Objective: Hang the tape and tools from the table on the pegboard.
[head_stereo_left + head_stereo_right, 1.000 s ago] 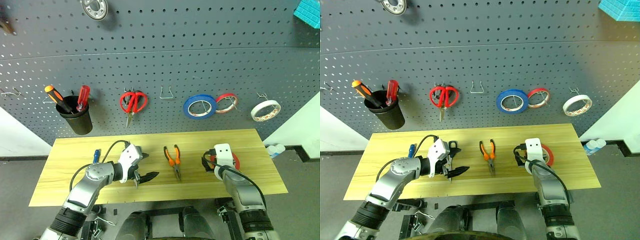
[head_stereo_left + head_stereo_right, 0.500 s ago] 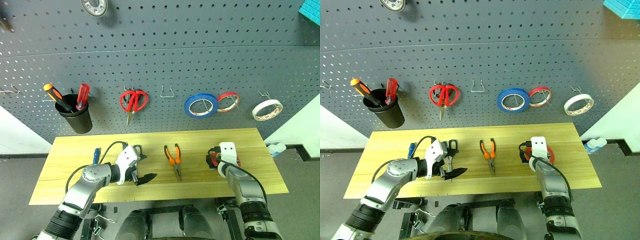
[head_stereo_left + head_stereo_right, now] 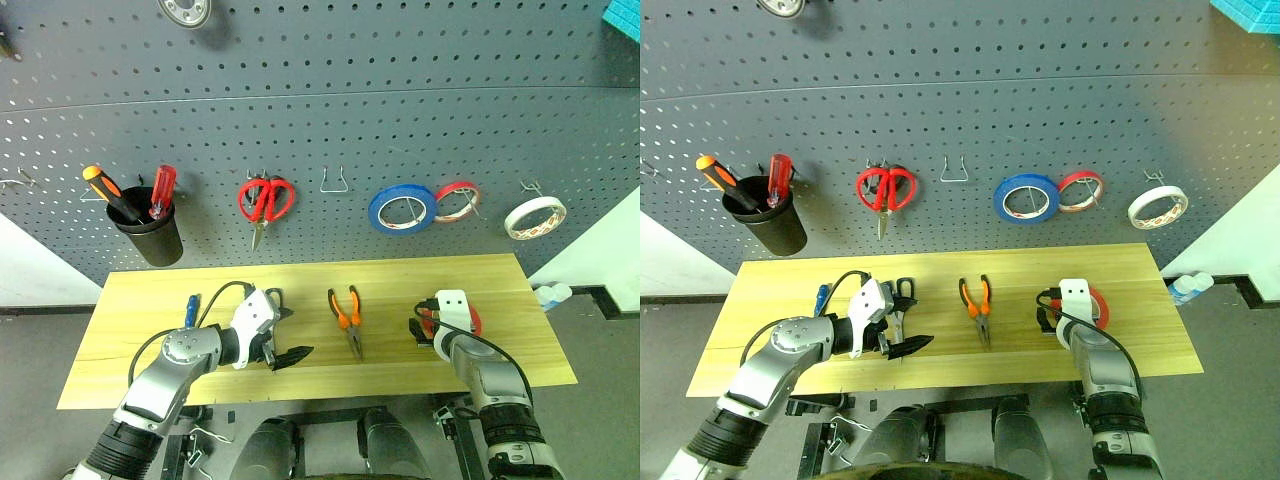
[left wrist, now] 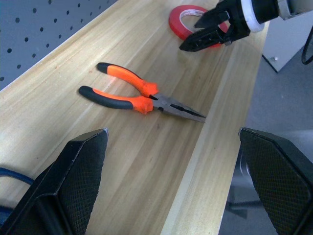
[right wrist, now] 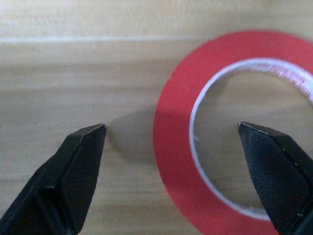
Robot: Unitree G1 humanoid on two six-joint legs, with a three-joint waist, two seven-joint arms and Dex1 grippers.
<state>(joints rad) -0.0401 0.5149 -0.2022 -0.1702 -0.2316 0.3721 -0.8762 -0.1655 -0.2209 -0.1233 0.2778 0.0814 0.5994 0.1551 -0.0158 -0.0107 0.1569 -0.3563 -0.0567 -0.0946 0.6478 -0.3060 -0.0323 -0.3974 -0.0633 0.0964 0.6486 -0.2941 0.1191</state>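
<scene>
Your right gripper (image 5: 171, 142) is the one that matters here; its fingers stand wide apart right over the tape (image 5: 230, 132), which lies flat on the table (image 3: 150, 300) near the right end; one finger looks lined up outside the ring's near wall, the other over the hole, so I'd guess a straight drop pinches that wall. Left gripper (image 3: 283, 352) is spread too, holding nothing, hovering beside the dark scissors (image 3: 898, 303); pliers (image 3: 347, 315) lie between the arms, jaws toward you; blue screwdriver (image 3: 191, 309) at far left. Nothing blocks the tape; the pegboard (image 3: 330, 90) has a bare hook (image 3: 334, 181).
</scene>
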